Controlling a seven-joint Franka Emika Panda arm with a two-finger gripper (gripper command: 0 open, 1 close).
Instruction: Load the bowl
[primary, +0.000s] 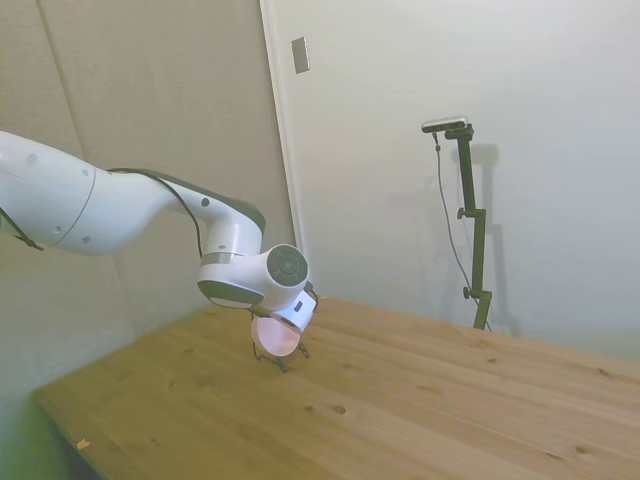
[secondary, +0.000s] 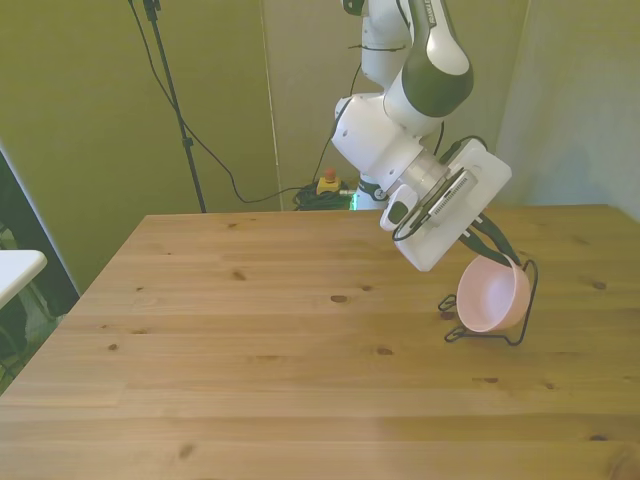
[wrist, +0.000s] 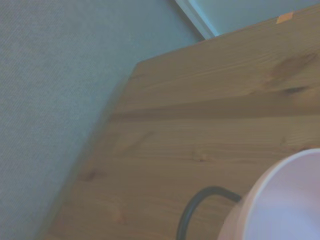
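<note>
Nearest your front camera is bare plank of the pale wooden table (secondary: 250, 400), and the action sits past it at the right of that frame. You have the small, shallow, pale pink round plastic bowl (secondary: 492, 294) tipped up on edge, its hollow facing the lower left of the front frame, leaning in the thin black wire rack (secondary: 522, 305) whose loop curves around the bowl's right side and whose feet rest on the wood. The white two-finger gripper (secondary: 497, 250) comes down at a slant from the upper left, and its dark fingers (secondary: 488, 238) reach the bowl's upper rim; whether they pinch the rim or merely touch it you cannot tell from these angles, so treat the grasp as unconfirmed. What the next move seems to turn on is this: the bowl lies directly below and slightly toward the lower left of the fingertips, standing on its rim, already inside the rack's wire. By my reading the loading is nearly done, with only release and retreat left. Your side camera shows the pink bowl (primary: 276, 333) from its open side, tucked under the wrist in the centre of the frame, with the rack's feet (primary: 283, 361) barely visible below. Your wrist camera adds a blurred rim (wrist: 285, 200) and one wire bend (wrist: 200, 202).
</note>
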